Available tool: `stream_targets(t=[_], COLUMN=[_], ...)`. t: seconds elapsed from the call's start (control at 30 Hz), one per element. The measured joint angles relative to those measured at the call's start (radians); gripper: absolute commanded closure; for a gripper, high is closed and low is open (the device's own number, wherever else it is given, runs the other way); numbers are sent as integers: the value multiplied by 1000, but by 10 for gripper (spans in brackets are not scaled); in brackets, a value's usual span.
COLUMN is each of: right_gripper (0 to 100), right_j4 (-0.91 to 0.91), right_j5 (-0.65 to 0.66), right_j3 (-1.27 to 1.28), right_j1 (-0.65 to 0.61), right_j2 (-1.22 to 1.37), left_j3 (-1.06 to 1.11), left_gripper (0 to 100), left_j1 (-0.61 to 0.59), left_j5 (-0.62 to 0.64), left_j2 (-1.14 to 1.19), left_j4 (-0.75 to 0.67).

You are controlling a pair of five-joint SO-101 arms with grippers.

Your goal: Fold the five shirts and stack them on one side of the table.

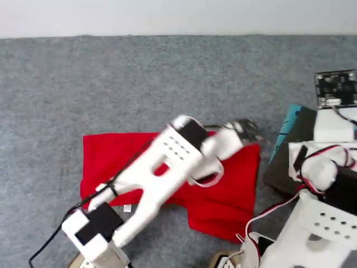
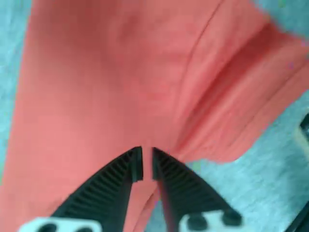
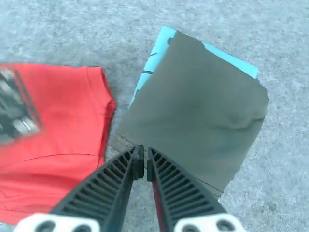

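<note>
Hovering over the red shirt [image 1: 223,195], spread long-axis left-to-right at lower centre of the high view, the left gripper [image 2: 143,162] is nearly closed and empty, nearer than the right gripper [image 3: 142,163], also narrow, above the folded grey shirt [image 3: 193,111].

We see grey speckled table cover [image 1: 139,78] across most of high view, white wall strip [image 1: 167,17] along far edge, black circuit board [image 1: 336,86] w/ small white connector, at right edge.
</note>
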Motion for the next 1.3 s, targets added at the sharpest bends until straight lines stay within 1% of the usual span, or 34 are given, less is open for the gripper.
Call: stream_targets(t=[0.13,0.33,0.5,0.7,0.83,1.03,1.3], right_gripper=[976,976,976,976,976,976,976], right_j4=[0,2,2,2,2,2,2], right_j5=[0,0,0,0,0,0,0], right_j3=[0,38,83,83,83,83,83], right_j1=[6,9,11,11,11,11,11], right_j2=[0,-5,-5,-5,-5,-5,-5], left_j3=[0,-32,-35,-37,-37,-37,-80], left_gripper=[891,889,818,810,809,814,972], left_j1=[74,180,255,264,265,264,264], left_j5=[34,29,9,9,9,9,12], left_j2=[86,163,172,172,183,307,334], left_j4=[-32,-32,-34,-37,-74,-123,-121])
